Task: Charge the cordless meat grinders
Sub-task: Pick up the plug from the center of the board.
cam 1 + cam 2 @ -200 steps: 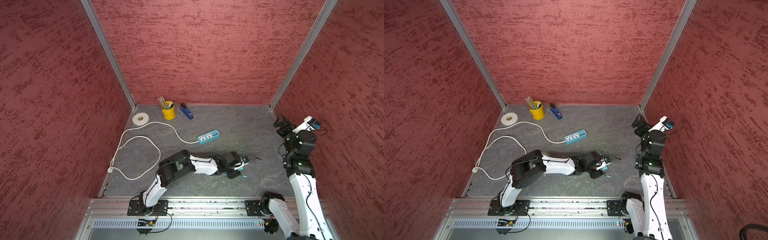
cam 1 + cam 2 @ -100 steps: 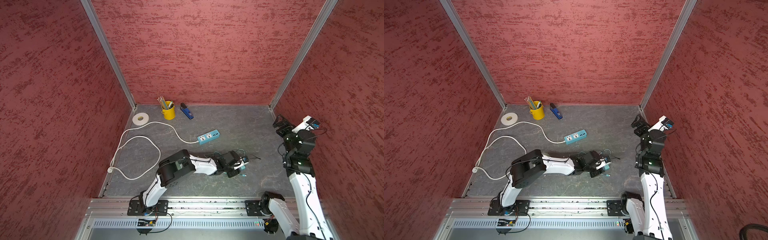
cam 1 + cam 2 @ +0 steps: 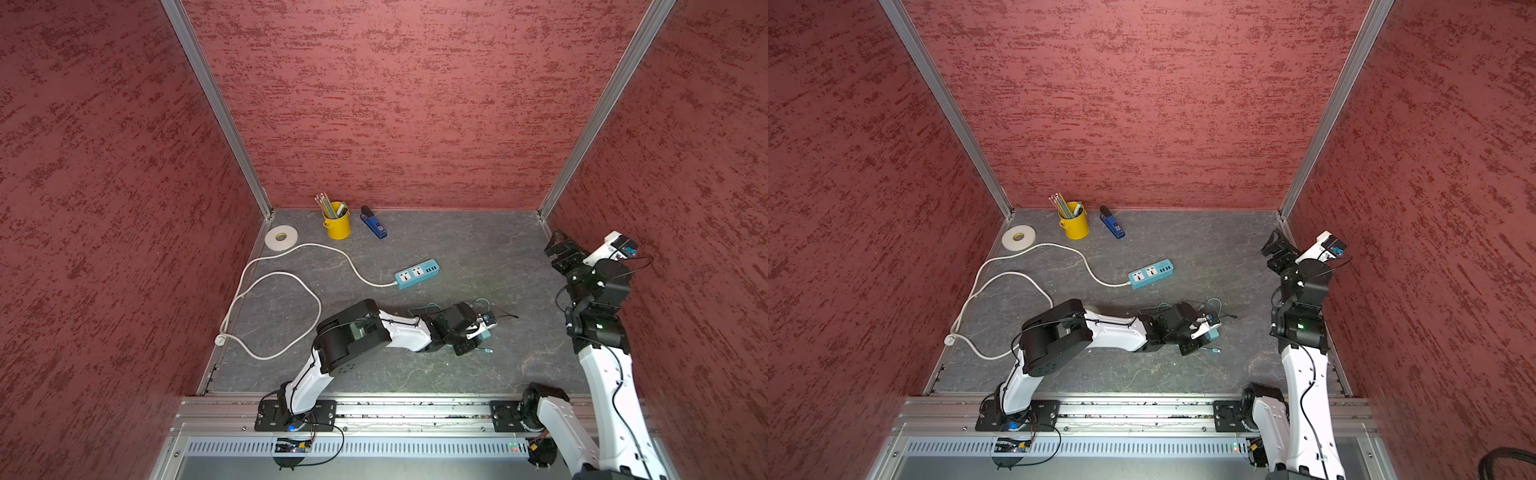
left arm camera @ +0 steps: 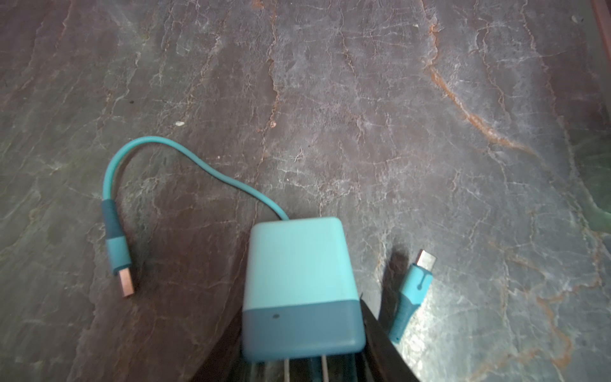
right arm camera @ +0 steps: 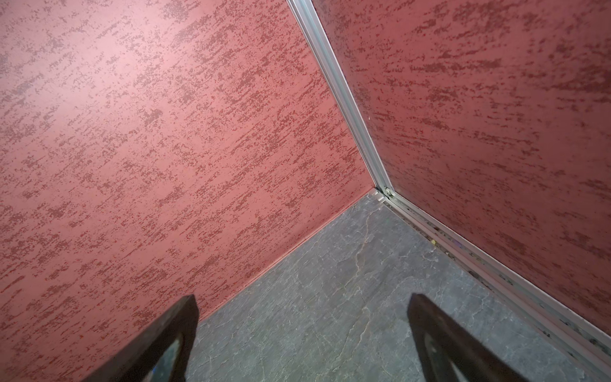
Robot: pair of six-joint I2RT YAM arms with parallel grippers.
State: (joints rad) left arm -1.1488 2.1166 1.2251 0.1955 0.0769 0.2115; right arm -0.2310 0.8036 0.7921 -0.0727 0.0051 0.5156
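Left gripper [image 4: 299, 344] clamped on charger [image 4: 299, 264], lower centre; right gripper [image 5: 302, 297] jaws apart. Next we pass the charger to the right gripper.

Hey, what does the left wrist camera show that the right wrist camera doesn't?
Left wrist only: the mint charger held in the left gripper, and a teal cable with both plugs unconnected. Right wrist only: the red walls, the metal corner post and the open right gripper, holding nothing. Both: the grey stone tabletop.
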